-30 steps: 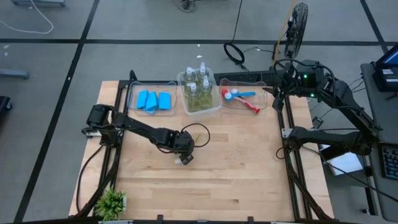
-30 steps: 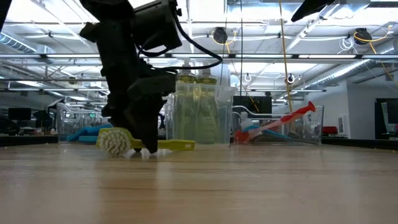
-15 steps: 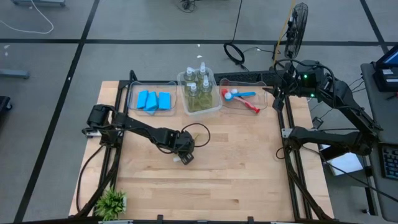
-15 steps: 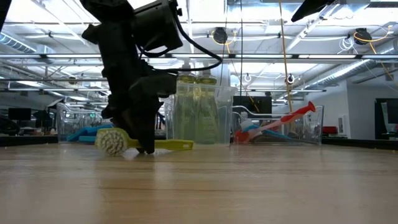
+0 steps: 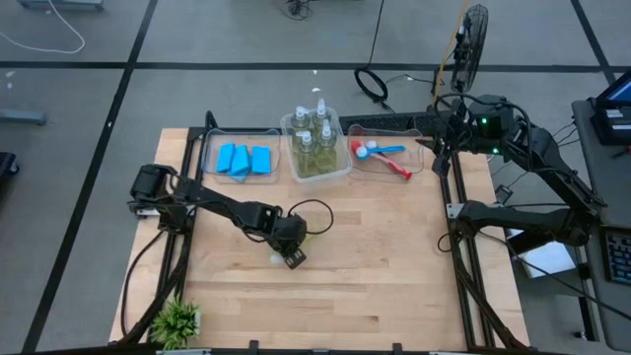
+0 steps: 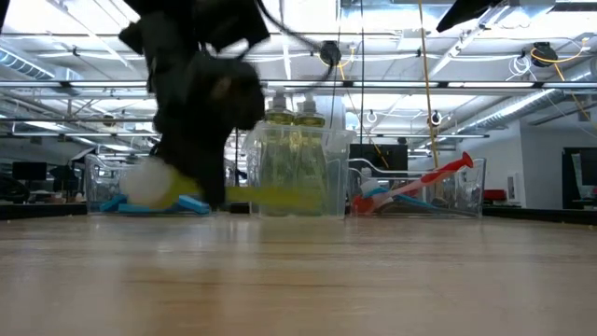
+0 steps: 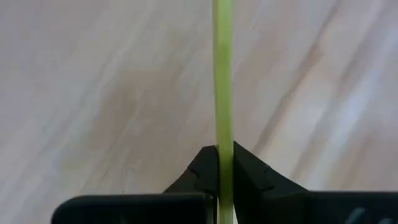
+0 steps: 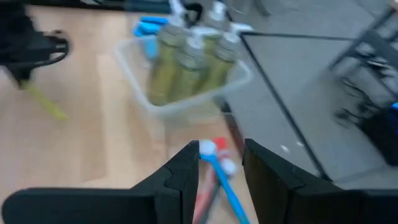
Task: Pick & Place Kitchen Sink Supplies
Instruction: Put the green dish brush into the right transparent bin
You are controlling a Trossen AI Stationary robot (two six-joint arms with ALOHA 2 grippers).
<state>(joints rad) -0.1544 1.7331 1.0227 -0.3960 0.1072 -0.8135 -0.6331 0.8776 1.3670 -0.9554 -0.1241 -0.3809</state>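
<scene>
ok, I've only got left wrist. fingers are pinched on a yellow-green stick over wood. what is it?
Observer: A brush; the low view shows its white bristle head at one end.
Operator: Lifted or on the table?
Observer: Lifted. In the low view it hangs clear of the table, under the left gripper.
Operator: Where do brushes go?
Observer: Red and blue ones lie in the right-hand bin, beside the bottles.
Operator: Right arm?
Observer: Right gripper open, above that bin, holding nothing.
</scene>
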